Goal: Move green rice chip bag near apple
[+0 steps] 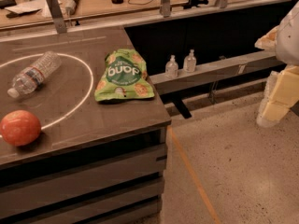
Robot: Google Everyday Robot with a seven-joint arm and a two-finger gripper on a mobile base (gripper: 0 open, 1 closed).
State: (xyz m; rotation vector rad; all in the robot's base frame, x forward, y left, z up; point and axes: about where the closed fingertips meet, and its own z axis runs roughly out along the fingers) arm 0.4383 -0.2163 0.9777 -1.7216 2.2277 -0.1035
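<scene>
1. Currently, in the camera view, the reach toward the bag is only beginning. The gripper [276,101] is hanging out past the right edge of the bench [117,120], over the floor and touching nothing. It is wide open.
2. The green rice chip bag [124,76] is lying flat beside the right edge, toward the far side, with nothing gripping it.
3. The apple [19,127] is sitting by the front edge at the left, well apart from the bag.
4. By my judgement, the next move is calling for a reach in over the right edge, a pinch on the pouch, then a carry toward the front-left.
5. The bag is looking crinkly, glossy and puffed, so it is probably yielding under pressure. The apple is looking round and smooth, and is likely rolling if nudged.
</scene>
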